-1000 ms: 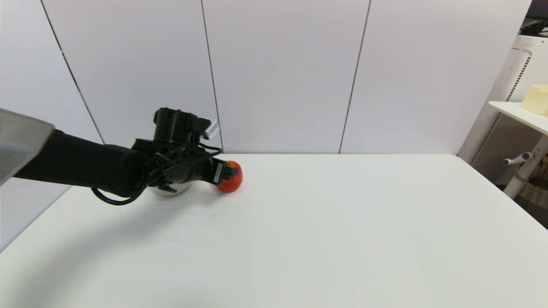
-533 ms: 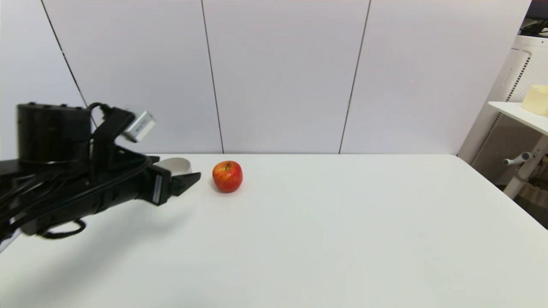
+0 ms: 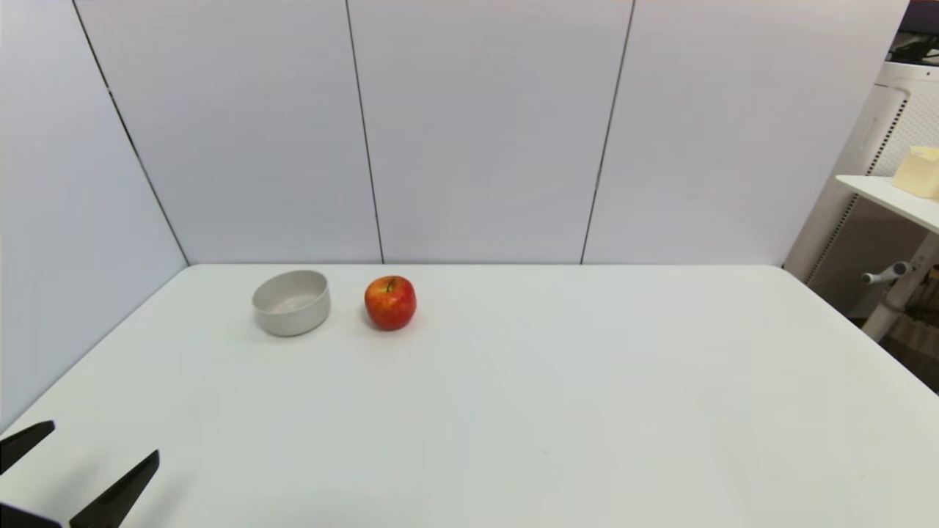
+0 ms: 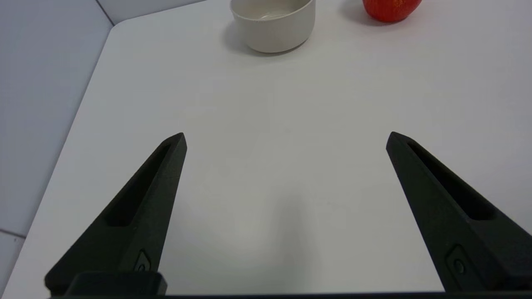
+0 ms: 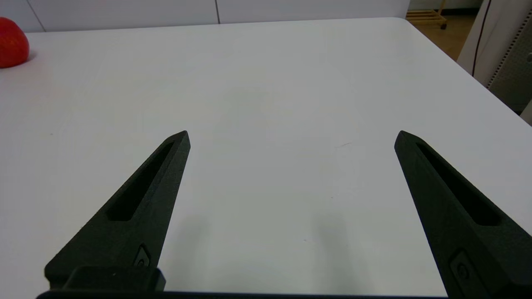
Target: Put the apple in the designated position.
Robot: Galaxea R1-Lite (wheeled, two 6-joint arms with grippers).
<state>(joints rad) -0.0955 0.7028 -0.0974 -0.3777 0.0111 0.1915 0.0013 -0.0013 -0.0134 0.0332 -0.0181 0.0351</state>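
Observation:
The red apple (image 3: 390, 302) with a yellow-orange blotch and dark stem stands upright on the white tabletop (image 3: 557, 396) near the far edge, just right of a bowl; its lower part shows in the left wrist view (image 4: 390, 8) and its edge in the right wrist view (image 5: 12, 43). No marker shows on the table. My left gripper (image 3: 103, 451) (image 4: 286, 139) is open and empty at the near left corner, far from the apple. My right gripper (image 5: 291, 137) is open and empty over the near right part of the table, out of the head view.
A pale grey bowl (image 3: 291, 302) (image 4: 273, 23) stands left of the apple, a small gap between them. Wall panels close off the table's back and left. A white shelf (image 3: 891, 194) and cabinet stand off the right side.
My left gripper moved away from the apple and drew back toward the near left corner, uncovering the bowl. The apple stayed where it stood.

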